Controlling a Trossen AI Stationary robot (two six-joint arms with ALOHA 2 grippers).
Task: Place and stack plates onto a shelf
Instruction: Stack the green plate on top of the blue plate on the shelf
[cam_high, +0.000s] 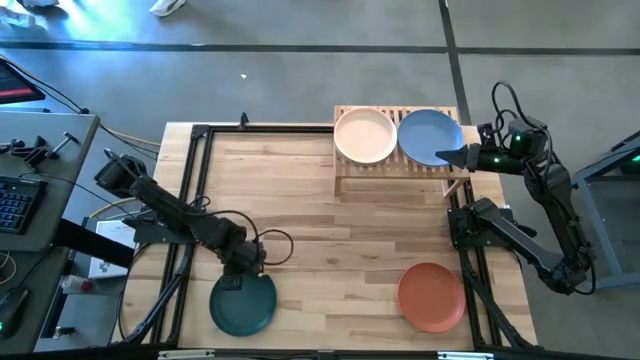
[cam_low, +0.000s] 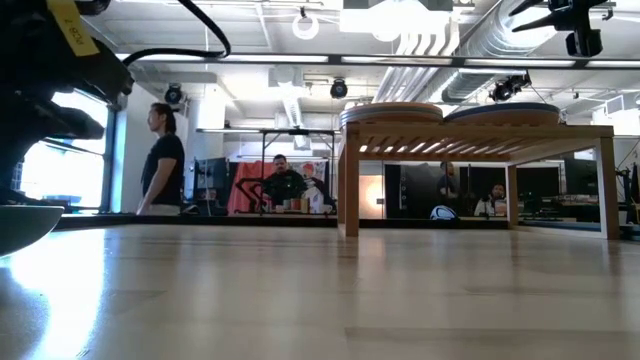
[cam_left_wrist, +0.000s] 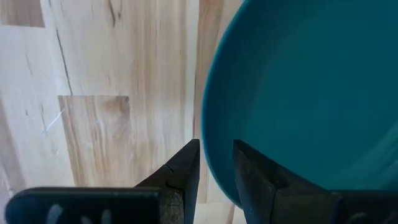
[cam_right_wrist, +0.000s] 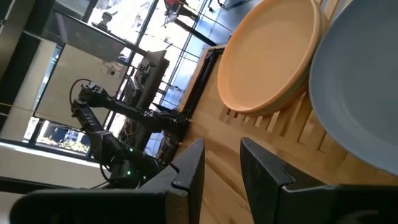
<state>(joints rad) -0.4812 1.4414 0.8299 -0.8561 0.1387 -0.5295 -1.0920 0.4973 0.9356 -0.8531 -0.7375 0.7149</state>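
Note:
A dark green plate (cam_high: 243, 305) lies near the table's near-left corner, and my left gripper (cam_high: 240, 268) is at its far rim. The shelf (cam_high: 395, 168) stands at the far edge, right of centre. On its slatted top rest a peach plate (cam_high: 365, 135), lying on a paler one, and a blue plate (cam_high: 428, 132). My right gripper (cam_high: 447, 157) hovers just off the blue plate's near-right edge, slightly open and empty. Its wrist view shows the peach plate (cam_right_wrist: 267, 56) and the blue plate (cam_right_wrist: 360, 93) ahead of the fingers. A terracotta plate (cam_high: 431, 296) lies flat near the near-right corner. My left gripper (cam_left_wrist: 216, 163) has the dark green plate's rim (cam_left_wrist: 208, 155) between its two fingers, one finger (cam_left_wrist: 186, 171) outside the rim and one (cam_left_wrist: 255, 177) over the plate's inside. The fingers come from above, across the far rim. In the low view the plate (cam_low: 20, 228) sits low at the table.
Black frame rails (cam_high: 195, 200) run along the table's left and right sides, and the right arm's base (cam_high: 500, 230) stands beside the terracotta plate. A desk with a keyboard (cam_high: 15, 200) is left of the table. People (cam_low: 165, 160) are in the room beyond.

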